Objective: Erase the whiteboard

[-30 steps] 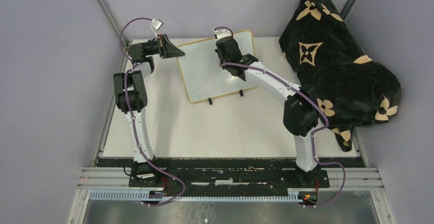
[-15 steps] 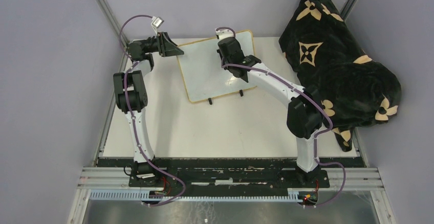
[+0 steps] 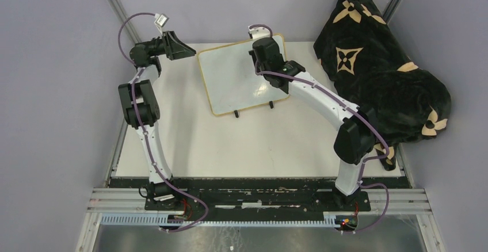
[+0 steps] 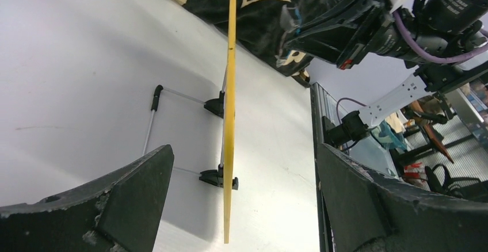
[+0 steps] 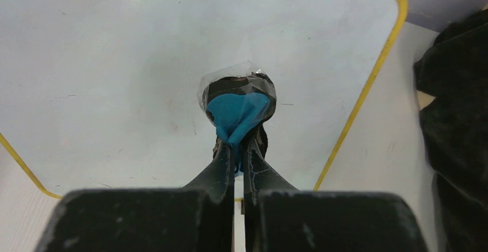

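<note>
At the whiteboard, the right gripper pinches a blue eraser pad tight, clear of the near-clean face just beyond its fingertips. The left gripper gapes empty, board edge-on ahead. Next, seemingly: draw the right gripper away from the board.

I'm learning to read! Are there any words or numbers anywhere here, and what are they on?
None can be read.
The whiteboard is blank, only faint specks.
The black blanket has tan flower signs, no letters.
The blue eraser in the right gripper bears no label.
</note>
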